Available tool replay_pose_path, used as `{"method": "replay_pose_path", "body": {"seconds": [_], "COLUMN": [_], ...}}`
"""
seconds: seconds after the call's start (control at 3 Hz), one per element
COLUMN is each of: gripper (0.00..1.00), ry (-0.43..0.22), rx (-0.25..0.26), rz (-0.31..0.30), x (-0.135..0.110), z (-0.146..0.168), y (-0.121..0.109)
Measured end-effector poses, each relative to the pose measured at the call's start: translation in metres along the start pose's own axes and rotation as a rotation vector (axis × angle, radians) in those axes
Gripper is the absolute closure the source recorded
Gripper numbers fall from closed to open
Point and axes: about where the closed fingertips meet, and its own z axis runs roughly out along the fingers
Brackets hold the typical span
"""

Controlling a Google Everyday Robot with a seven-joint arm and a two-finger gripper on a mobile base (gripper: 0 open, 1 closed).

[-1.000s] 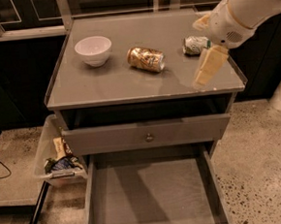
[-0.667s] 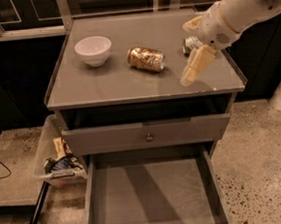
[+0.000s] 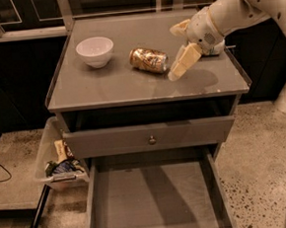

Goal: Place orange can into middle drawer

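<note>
Okay, grey glossy desk (image 3: 111, 91) against dark cabinets, on a speckled floor (image 3: 257, 151). The orange can (image 3: 149, 60) lies on its side near the desk's middle, slightly toward the front edge. A white bowl (image 3: 95, 50) stands toward the back-left corner. The gripper (image 3: 174, 52) hovers just right of the can, fingers (image 3: 185, 62) apart, holding nothing. The middle drawer (image 3: 150, 204) is pulled out below the front edge, its floor bare. Above it, the knobbed drawer (image 3: 151, 140) is slightly out. A clear bin (image 3: 49, 143) of clutter sits by the desk's left side.
</note>
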Motion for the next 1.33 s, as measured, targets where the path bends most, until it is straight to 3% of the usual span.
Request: {"method": "replay_pose_path", "body": {"seconds": [0.33,0.67,1.33], "gripper": [0.0,0.0,0.0], "ry": [-0.044,-0.022,0.083], "rx": [-0.035,-0.047,-0.047], "rz": [0.02,0.033,0.093], "x": [-0.007,-0.01,0.001], "z": [0.021,0.043,0.076], "y": [-0.015,-0.027,-0.042]}}
